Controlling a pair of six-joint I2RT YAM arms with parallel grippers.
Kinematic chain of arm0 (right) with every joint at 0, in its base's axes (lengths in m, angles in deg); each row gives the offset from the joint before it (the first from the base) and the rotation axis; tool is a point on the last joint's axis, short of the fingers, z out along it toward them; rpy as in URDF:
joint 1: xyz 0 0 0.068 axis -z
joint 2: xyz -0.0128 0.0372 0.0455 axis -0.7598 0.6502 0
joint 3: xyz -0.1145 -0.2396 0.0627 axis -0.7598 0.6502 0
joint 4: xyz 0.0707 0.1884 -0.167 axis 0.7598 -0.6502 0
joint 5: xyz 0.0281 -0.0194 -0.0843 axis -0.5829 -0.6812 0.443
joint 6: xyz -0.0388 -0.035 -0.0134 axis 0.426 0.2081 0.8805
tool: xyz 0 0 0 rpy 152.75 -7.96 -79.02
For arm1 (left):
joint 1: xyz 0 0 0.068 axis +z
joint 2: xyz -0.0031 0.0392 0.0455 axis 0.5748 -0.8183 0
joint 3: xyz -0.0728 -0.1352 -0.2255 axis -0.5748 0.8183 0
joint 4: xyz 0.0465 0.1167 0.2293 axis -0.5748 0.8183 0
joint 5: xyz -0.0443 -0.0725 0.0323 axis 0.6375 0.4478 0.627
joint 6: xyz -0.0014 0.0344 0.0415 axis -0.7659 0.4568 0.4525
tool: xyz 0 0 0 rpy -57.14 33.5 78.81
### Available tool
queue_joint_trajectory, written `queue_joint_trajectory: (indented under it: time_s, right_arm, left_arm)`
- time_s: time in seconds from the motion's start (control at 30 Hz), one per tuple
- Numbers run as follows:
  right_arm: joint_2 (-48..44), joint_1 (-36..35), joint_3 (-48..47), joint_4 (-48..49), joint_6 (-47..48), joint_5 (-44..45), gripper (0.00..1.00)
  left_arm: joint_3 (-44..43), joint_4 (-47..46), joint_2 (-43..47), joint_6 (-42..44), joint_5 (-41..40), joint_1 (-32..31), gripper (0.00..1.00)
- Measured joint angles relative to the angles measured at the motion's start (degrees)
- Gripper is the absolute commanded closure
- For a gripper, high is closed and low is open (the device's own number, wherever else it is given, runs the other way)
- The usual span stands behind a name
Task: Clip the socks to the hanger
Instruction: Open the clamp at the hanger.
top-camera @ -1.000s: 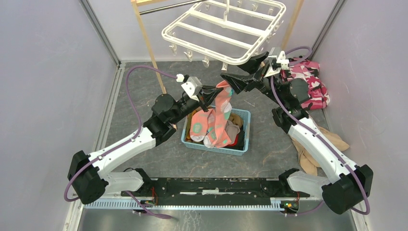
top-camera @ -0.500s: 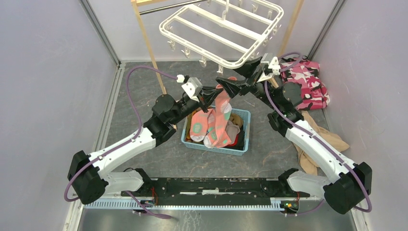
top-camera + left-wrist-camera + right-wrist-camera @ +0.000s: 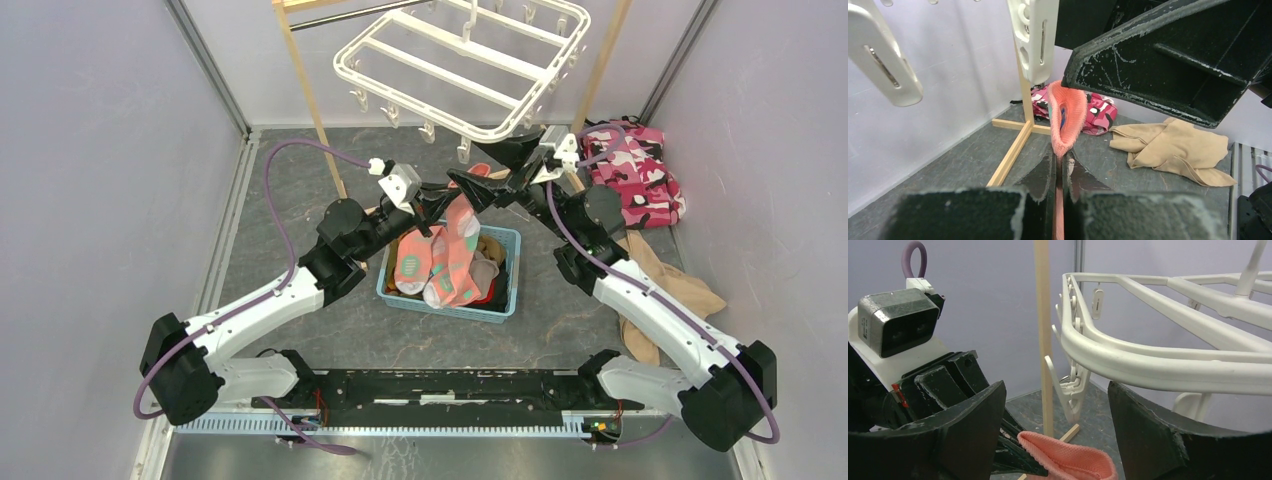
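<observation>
Salmon sock (image 3: 1066, 112), one, in left hand (image 3: 1060, 167)

Lilac walls (image 3: 90, 150), dark slate floor (image 3: 300, 190)

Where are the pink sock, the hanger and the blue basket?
pink sock (image 3: 1078, 112): left wrist view, on its ribbed cuff.
hanger (image 3: 1173, 367): right wrist view, on its near rim.
blue basket (image 3: 447, 308): top view, on its front rim.

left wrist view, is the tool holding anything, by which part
The left tool pinches the salmon-pink sock just below its open cuff; the right tool holds nothing.
</observation>
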Motion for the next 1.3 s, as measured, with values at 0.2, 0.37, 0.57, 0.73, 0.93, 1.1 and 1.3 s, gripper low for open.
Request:
queue_joint_trajectory:
  time_s: [0.2,0.37,0.57,0.73,0.93,1.1,1.3]
  right_arm:
    - [-0.2,-1.2,1.1,1.5,1.5,2.1,0.19]
    - [-0.1,-1.8,1.1,2.6,2.1,3.8,0.19]
    - [1.2,-1.8,1.1,3.9,2.1,5.1,0.2]
    - [2.1,-1.9,1.1,5.0,2.1,5.7,0.2]
    - [2.4,-2.1,1.1,6.3,2.5,6.5,0.2]
    - [2.5,-2.1,1.1,7.6,2.5,6.7,0.22]
    - [2.6,-2.1,0.7,8.2,2.7,6.8,0.25]
  left_arm:
    - [0.4,0.0,0.3,0.0,0.0,0.0,0.98]
    - [0.5,0.0,0.5,0.0,0.0,0.0,0.98]
    - [0.8,0.0,0.6,0.0,0.0,0.0,0.98]
    - [0.9,0.0,0.6,0.0,0.0,0.0,0.98]
    - [1.0,0.0,0.6,0.0,0.0,0.0,0.98]
    - [1.0,0.0,0.6,0.0,0.0,0.0,0.98]
    - [1.0,0.0,0.6,0.0,0.0,0.0,0.98]
